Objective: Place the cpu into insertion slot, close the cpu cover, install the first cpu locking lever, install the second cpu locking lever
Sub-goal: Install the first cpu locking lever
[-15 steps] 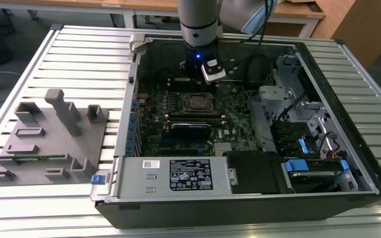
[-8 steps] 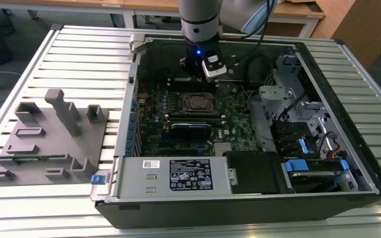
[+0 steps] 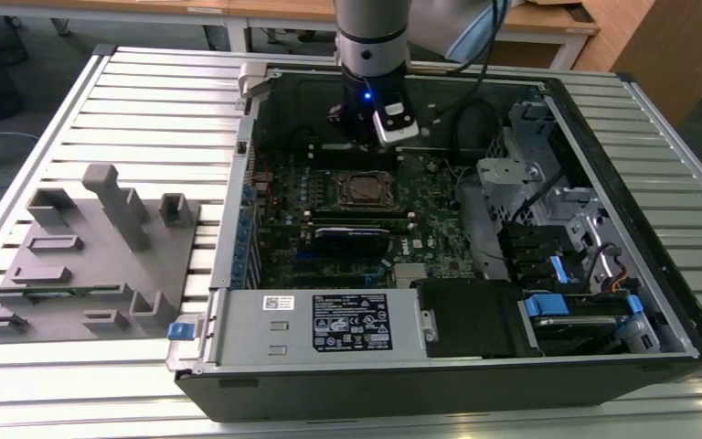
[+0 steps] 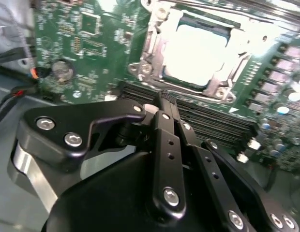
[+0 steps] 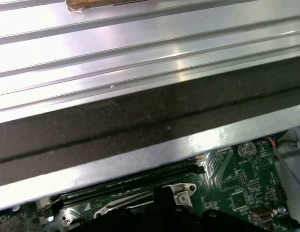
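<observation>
Case [image 3: 449, 366] open on ribbed metal table [image 3: 143, 101]; wooden desks [image 3: 266, 11] behind; hand [image 4: 164, 99] pinched together, empty, above memory slots beside cpu [image 4: 198, 48].

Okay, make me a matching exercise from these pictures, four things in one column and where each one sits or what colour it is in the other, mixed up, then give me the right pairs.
Things:
1. cpu
2. cpu cover
3. gripper
4. grey fixture block

Descriptions:
A. black, fingertips together, beside the socket
B. on the slatted table, outside the case at the exterior view's left
C. pale square top, seated in the socket
D. silver frame lying around the chip

Pairs: 1-C, 2-D, 3-A, 4-B
</observation>
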Controlling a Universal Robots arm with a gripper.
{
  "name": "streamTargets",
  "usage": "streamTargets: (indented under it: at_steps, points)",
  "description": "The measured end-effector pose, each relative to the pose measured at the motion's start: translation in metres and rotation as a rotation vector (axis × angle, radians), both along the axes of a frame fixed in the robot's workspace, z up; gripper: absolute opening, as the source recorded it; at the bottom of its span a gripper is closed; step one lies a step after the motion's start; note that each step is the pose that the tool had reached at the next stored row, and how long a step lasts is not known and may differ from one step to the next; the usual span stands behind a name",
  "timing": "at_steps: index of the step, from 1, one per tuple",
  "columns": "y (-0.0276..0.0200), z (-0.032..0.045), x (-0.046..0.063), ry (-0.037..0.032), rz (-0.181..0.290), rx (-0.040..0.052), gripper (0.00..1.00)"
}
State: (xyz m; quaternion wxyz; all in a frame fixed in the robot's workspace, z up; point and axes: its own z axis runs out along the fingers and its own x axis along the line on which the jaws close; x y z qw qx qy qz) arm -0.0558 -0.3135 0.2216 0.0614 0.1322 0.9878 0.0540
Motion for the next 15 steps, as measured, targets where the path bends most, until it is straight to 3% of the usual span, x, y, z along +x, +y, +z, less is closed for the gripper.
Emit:
streamTargets:
  at_steps: [3, 7, 8, 12, 15]
  points:
    - [0.0, 0.0, 0.0006, 0.0457, 0.0, -0.0227, 0.1]
    - [0.0, 0.0, 0.0011, 0.0932, 0.003, -0.039, 0.1]
    - [0.0, 0.0, 0.0011, 0.1012, 0.004, -0.0417, 0.1]
    - [0.0, 0.0, 0.0011, 0.1028, 0.008, -0.0421, 0.1]
    - [0.0, -0.0002, 0.0011, 0.1017, 0.059, -0.0447, 0.1]
